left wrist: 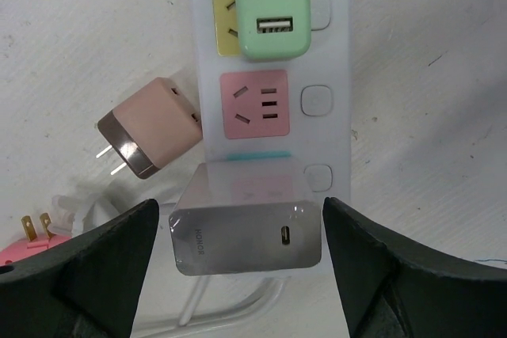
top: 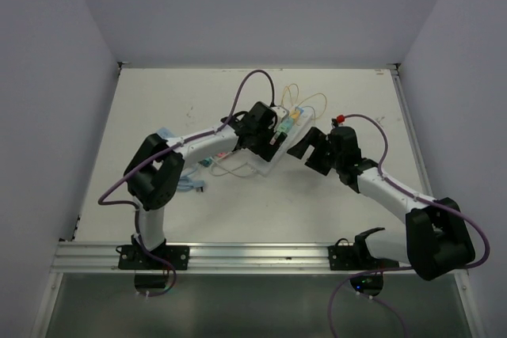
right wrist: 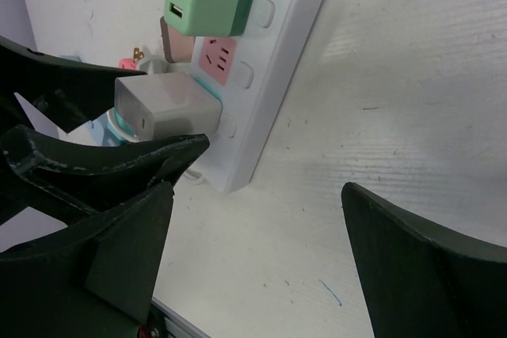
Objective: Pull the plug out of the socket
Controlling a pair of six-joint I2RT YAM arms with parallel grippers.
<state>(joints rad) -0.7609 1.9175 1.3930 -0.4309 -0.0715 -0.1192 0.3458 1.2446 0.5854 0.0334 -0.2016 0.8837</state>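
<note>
- White, scuffed table (top: 158, 100) between pale walls carries a white power strip (left wrist: 333, 53), which lies in the middle of the top view.
- Left pincer (left wrist: 240, 205) stands open, its two dark fingers (left wrist: 95, 267) filling the lower corners of the left wrist view, one on each side of a silver charger (left wrist: 245, 231). They sit close to its sides, but I cannot tell whether they touch it.
- That silver charger is plugged into the strip's lowest visible socket, at the lower middle of the frame. Its front face reads "HONOR", printed sideways, next to a small oval port.
- Right pincer (right wrist: 257, 187) gapes wide and holds nothing, over bare table near the strip's end at the bottom of the right wrist view.
- Green charger (left wrist: 273, 5) with two USB ports is plugged in at top centre, partly covering a yellow socket (left wrist: 224, 29). A pink socket (left wrist: 255, 104) lies between the two chargers.
- Loose pink-brown plug (left wrist: 150, 128) lies on the table just left of the strip, prongs pointing left.
</note>
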